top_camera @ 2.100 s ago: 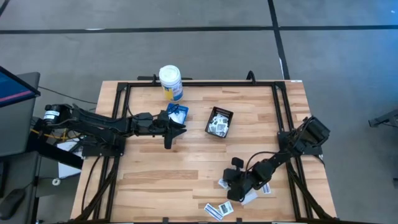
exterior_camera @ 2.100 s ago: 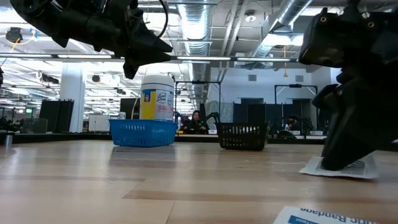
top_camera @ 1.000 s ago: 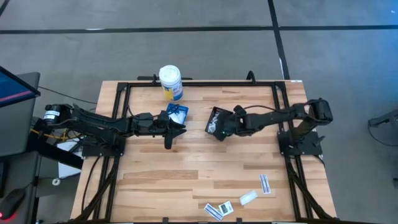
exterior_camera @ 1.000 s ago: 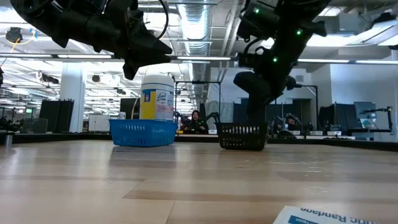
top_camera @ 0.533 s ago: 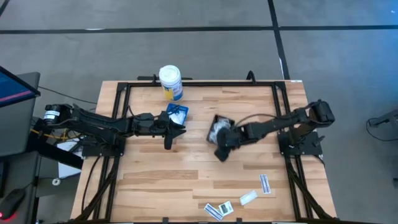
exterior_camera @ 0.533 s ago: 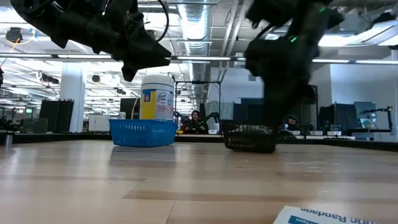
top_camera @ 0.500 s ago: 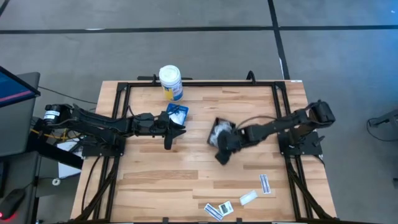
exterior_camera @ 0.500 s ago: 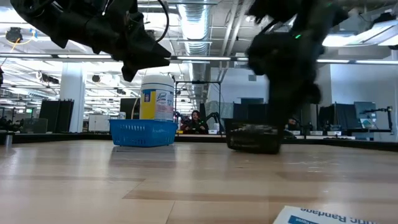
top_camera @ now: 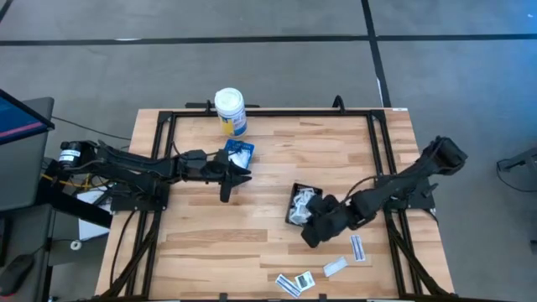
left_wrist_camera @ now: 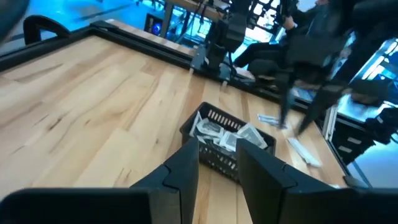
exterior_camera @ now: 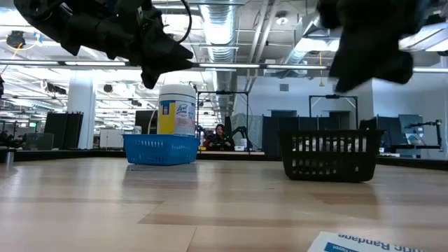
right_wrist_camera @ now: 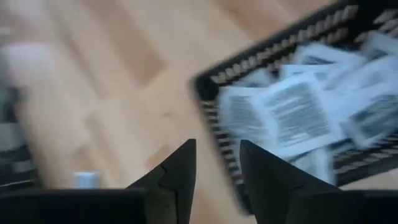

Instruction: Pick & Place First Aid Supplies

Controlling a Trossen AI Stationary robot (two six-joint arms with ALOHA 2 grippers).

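The first aid supplies are small white packets. Many lie in a black lattice tray (top_camera: 299,188) that stands on the table's middle. Four more packets (top_camera: 358,247) (top_camera: 335,267) (top_camera: 294,283) lie loose near the front edge. My right gripper (top_camera: 310,237) is open at the tray's near right corner (right_wrist_camera: 214,99), tilted down. In the low view its dark bulk (exterior_camera: 367,56) hangs above the tray's rim (exterior_camera: 329,136), clear of it. My left gripper (top_camera: 245,173) is held level and open beside a blue tray (top_camera: 241,154), with nothing between its fingers (left_wrist_camera: 186,165).
A white bottle (top_camera: 230,109) with a yellow label stands at the far edge behind the blue tray, which also holds white packets. Black frame rails (top_camera: 377,143) run along the table's sides. Bare wood lies between the two trays and at the near left.
My right gripper has swung from the table's far middle toward the near edge and a little to the right. The black tray has slid along the table with it, from beside the blue tray to a spot nearer the front, and has turned a little. My left arm has kept still.
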